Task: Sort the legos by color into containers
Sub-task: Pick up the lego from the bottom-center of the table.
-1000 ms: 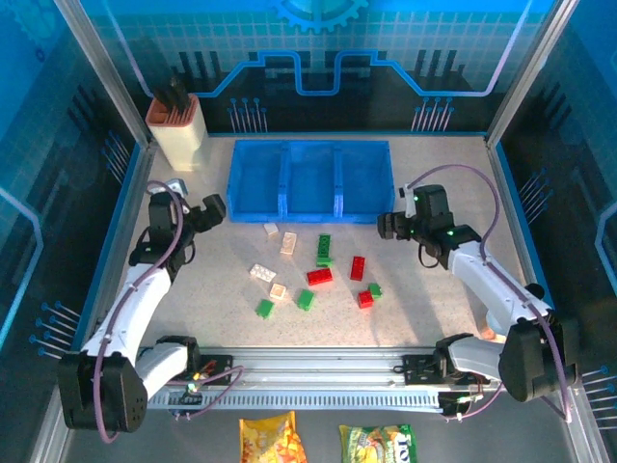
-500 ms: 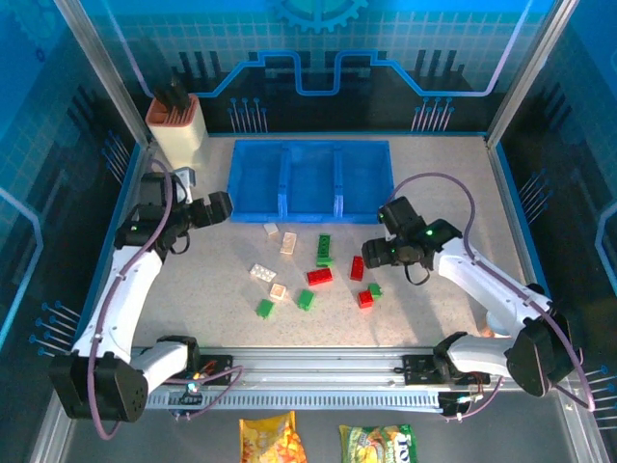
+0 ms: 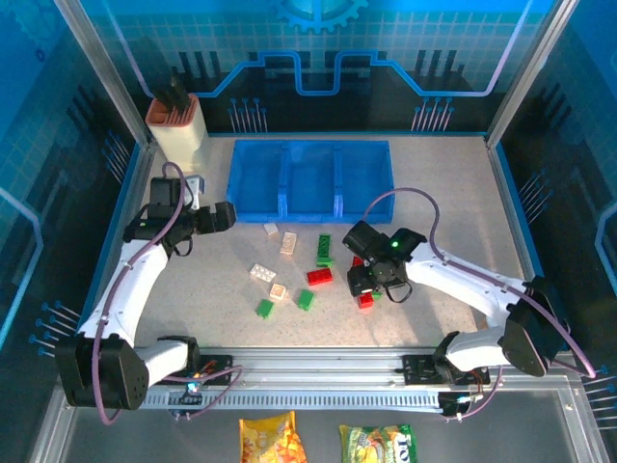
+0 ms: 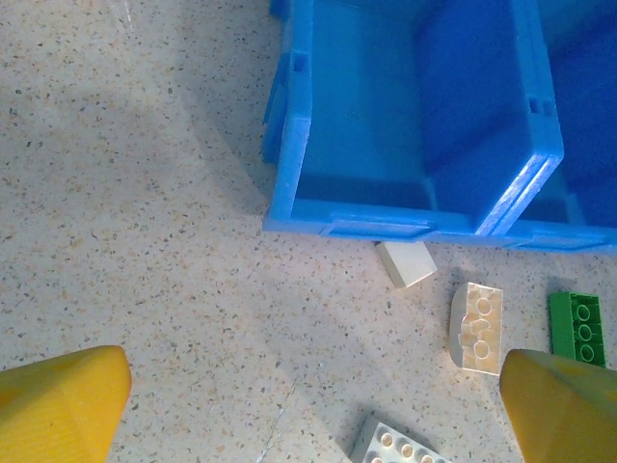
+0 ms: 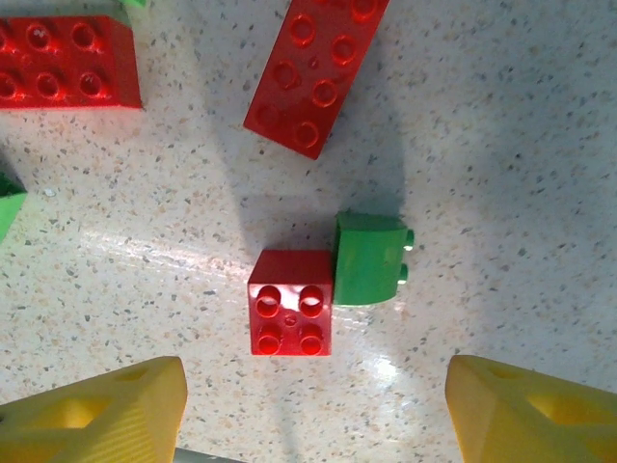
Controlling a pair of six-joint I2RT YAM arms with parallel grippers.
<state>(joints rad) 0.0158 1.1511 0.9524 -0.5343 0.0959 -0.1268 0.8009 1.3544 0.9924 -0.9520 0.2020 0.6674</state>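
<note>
Legos [image 3: 319,276] are lying loose on the speckled table [image 3: 443,183], in the middle of the overhead view, just below the containers [image 3: 283,183]; none is sitting in a bin. The containers are three joined translucent blue bins standing in a row at upper centre.

Counting from above, four cream bricks are showing: a small one [image 3: 272,230] and a longer one [image 3: 288,242] nearest the bins, then two more [image 3: 261,273] [image 3: 278,290] lower left. Three green bricks are lying in plain sight: a long one [image 3: 324,249] at centre and two small ones [image 3: 264,308] [image 3: 305,299] toward the bottom.

The right wrist view is giving the reds: three of them, a long red brick [image 5: 63,60] at upper left, a second long red brick [image 5: 313,72] lying tilted at top centre, and a small square red brick [image 5: 291,302] in the middle. A fourth green brick [image 5: 371,258], tipped on its side, is touching the square red one's upper right corner.

The right gripper [image 5: 313,410] is hanging over this red group, its yellow fingers [image 5: 96,405] standing well apart in the bottom corners and gripping nothing.

The left gripper [image 3: 224,214] is hovering just beside the lower left corner of the bins, spread wide and carrying nothing. In its wrist view, three of the cream bricks and the long green one are lying on the table below the bins.

A beige holder [image 3: 180,135] with an orange rim is standing at upper left.
</note>
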